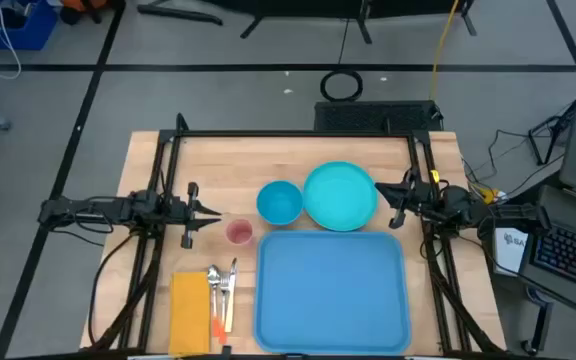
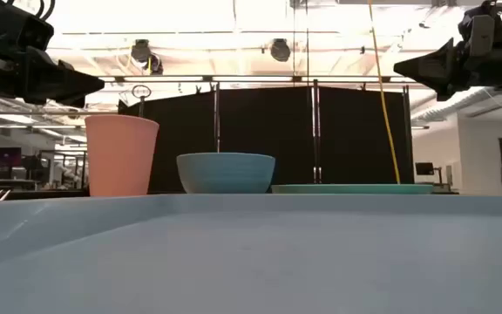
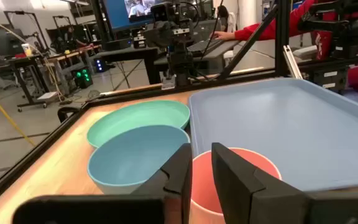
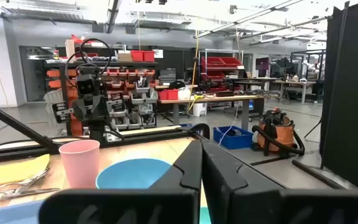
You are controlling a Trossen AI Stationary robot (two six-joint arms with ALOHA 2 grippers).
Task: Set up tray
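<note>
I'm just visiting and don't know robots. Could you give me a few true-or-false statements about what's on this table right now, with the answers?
1. The tray has nothing on it. True.
2. The pink cup stands inside the blue bowl. False: it stands on the table beside the bowl.
3. The turquoise plate lies on the table next to the bowl. True.
4. The right pincer holds the plate. False: it is shut on nothing, above the table.
5. The cutlery lies beside a yellow napkin. True.
</note>
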